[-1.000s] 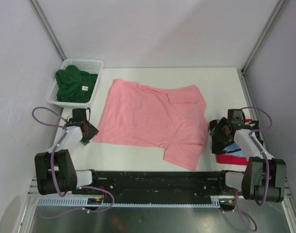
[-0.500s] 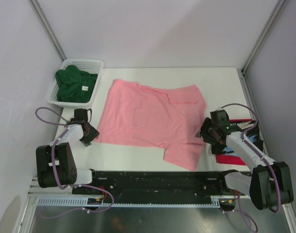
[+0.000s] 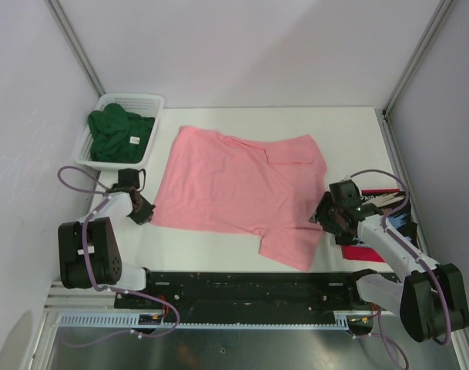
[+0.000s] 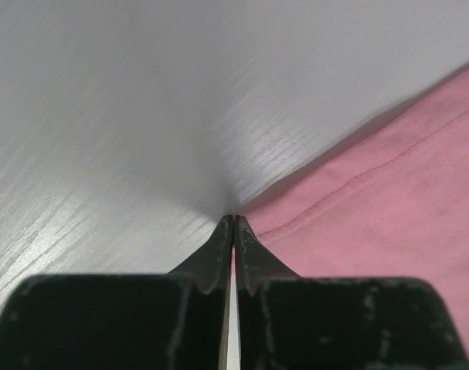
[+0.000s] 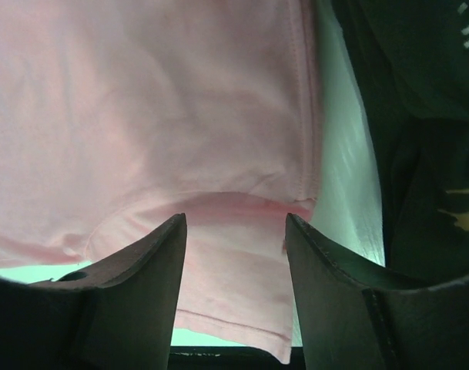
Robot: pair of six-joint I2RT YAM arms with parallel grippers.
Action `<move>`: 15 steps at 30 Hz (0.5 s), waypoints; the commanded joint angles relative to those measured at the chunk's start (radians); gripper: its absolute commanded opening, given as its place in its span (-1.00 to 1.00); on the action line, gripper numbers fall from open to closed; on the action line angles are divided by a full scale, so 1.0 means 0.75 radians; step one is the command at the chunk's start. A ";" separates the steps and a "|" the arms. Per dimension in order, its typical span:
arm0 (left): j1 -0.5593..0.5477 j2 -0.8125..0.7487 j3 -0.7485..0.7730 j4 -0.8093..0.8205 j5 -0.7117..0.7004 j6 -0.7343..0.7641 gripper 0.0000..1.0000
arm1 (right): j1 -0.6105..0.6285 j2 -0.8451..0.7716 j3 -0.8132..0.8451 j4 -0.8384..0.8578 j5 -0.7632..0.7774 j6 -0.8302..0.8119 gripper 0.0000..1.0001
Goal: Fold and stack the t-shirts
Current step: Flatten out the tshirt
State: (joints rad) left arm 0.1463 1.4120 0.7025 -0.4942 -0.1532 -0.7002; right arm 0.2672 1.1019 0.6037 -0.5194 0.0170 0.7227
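Observation:
The salmon-pink t-shirt [image 3: 242, 189] lies spread flat mid-table. My left gripper [image 3: 147, 214] is at its near left corner, jaws shut with the hem corner [image 4: 296, 220] just beside the tips [image 4: 234, 218]. My right gripper [image 3: 319, 217] hovers open over the shirt's right edge and sleeve fold [image 5: 234, 208], with the pink cloth [image 5: 142, 116] between and below its fingers. A dark green t-shirt [image 3: 118, 137] is bunched in the basket. The black printed t-shirt [image 5: 415, 116] lies on the red one [image 3: 363, 253] at the right, partly under the right arm.
The white mesh basket [image 3: 130, 100] stands at the back left. Bare white table [image 3: 350, 139] shows behind and to the right of the pink shirt. Metal frame posts rise at both back corners. The black base rail [image 3: 242, 285] runs along the near edge.
The left gripper closed just beside the shirt's near left corner. The right gripper swung left from the folded stack to over the pink shirt's right edge, staying open.

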 commanded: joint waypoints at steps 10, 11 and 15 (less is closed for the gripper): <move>0.008 -0.144 0.038 -0.048 -0.136 0.004 -1.00 | 0.011 -0.103 -0.106 -0.056 0.053 0.092 0.36; 0.010 -0.153 0.038 -0.055 -0.148 0.005 -1.00 | 0.014 -0.103 -0.116 -0.053 0.051 0.098 0.36; 0.013 -0.176 0.037 -0.070 -0.157 0.003 -1.00 | 0.033 -0.104 -0.149 -0.035 0.055 0.126 0.34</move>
State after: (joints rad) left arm 0.1467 1.3151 0.7059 -0.5289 -0.2165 -0.6998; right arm 0.2756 1.0409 0.5129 -0.5583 0.0383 0.7803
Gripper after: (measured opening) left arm 0.003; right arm 0.674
